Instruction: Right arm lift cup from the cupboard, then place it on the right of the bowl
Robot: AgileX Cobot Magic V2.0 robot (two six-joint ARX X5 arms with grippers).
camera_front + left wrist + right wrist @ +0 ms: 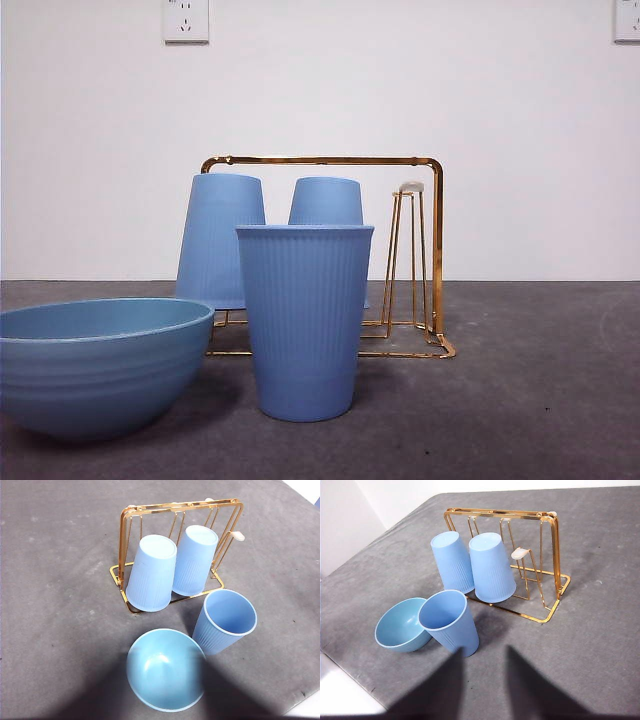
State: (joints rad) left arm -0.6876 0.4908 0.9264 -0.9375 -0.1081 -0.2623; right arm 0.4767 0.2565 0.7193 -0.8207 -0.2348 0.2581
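Observation:
One blue ribbed cup point(305, 320) stands upright on the grey table just right of the blue bowl point(95, 365), and no gripper touches it. It shows beside the bowl point(400, 625) in the right wrist view as the cup point(451, 622), and in the left wrist view as the cup point(225, 620) next to the bowl point(165, 670). Behind them is the gold wire cupboard point(436, 250) with two more cups point(220, 240) upside down on its pegs. My right gripper point(484, 650) is open, short of the upright cup and a little to its side, holding nothing. No arm shows in the front view.
One peg with a white tip point(411, 187) on the rack carries no cup. Wall sockets point(186, 20) are on the white wall behind. The table's edge point(350, 680) runs close to the bowl in the right wrist view.

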